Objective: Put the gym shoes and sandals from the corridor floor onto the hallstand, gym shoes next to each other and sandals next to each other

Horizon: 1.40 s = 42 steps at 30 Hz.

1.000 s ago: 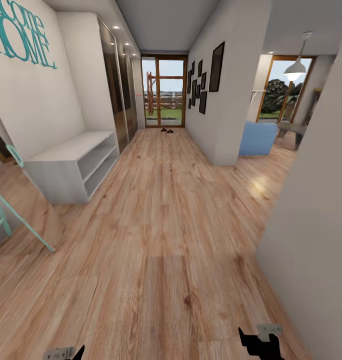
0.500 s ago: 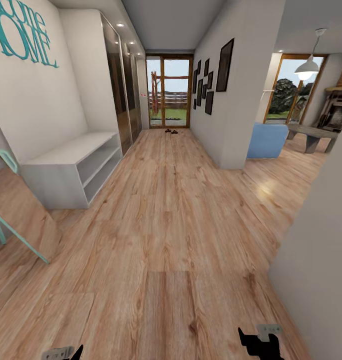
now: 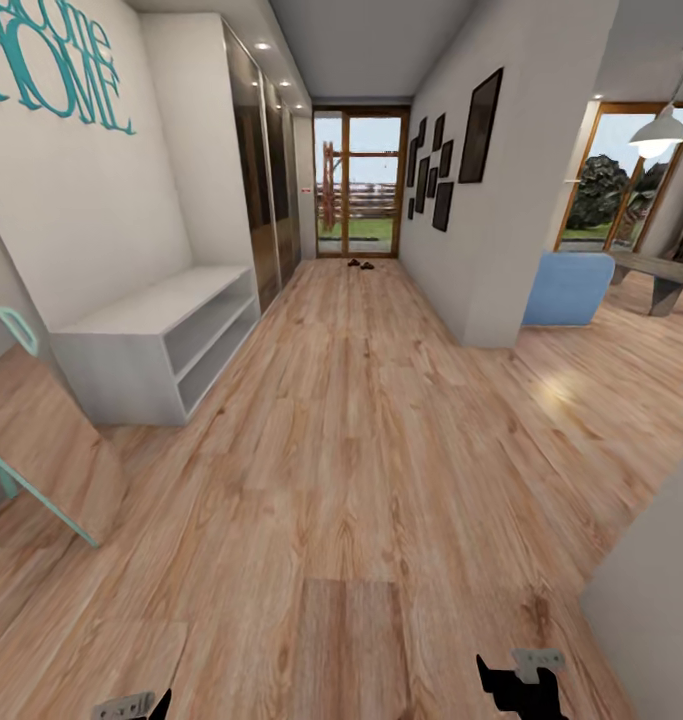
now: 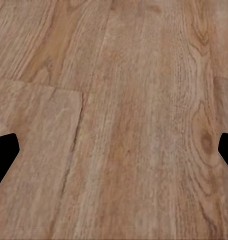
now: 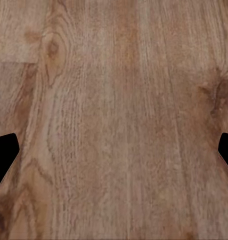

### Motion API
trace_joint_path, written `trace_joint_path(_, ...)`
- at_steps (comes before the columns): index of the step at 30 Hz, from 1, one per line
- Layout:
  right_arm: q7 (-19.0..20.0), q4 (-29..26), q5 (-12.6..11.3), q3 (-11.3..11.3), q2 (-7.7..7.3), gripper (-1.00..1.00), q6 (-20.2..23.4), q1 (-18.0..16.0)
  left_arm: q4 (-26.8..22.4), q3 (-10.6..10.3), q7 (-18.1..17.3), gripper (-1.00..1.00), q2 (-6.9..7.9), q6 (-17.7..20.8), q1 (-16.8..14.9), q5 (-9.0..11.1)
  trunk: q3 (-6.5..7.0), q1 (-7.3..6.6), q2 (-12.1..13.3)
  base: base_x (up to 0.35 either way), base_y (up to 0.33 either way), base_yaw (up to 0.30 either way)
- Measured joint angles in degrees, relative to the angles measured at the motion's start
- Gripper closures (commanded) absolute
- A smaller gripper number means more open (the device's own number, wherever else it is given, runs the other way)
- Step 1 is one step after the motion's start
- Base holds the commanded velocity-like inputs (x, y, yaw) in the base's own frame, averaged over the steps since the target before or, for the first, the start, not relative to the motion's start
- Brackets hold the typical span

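Two dark specks [image 3: 360, 264], perhaps sandals, slightly nearer.

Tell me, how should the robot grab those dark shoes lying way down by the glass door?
From here the sandals are only small dark shapes on the corridor floor, too far to read their pose. Both hands, left hand and right hand, are open over bare planks. Probably come from above and pinch across a sandal's narrow width, once close.

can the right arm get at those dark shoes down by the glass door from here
Probably not. The sandals lie far down the corridor floor by the glass door, while the right gripper, open and empty, hangs near the robot. Nothing blocks the way; the base must drive closer.
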Motion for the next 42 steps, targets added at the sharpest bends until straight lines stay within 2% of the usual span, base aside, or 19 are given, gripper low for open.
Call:
trace_joint_path(35, -0.1, 0.0, -0.2, 0.0, -0.04, -1.00, 0.0, 0.0, -0.1, -0.5, 0.0, -1.00, -0.45, -0.3, 0.0, -0.1, 0.00, 0.00, 0.0, 0.339, 0.000, 0.001)
trace_joint_path(42, -0.2, 0.0, -0.2, 0.0, -0.09, -1.00, 0.0, 0.0, -0.1, -0.7, 0.0, -1.00, -1.16, -0.3, 0.0, -0.1, 0.00, 0.00, 0.0, 0.339, 0.000, 0.000)
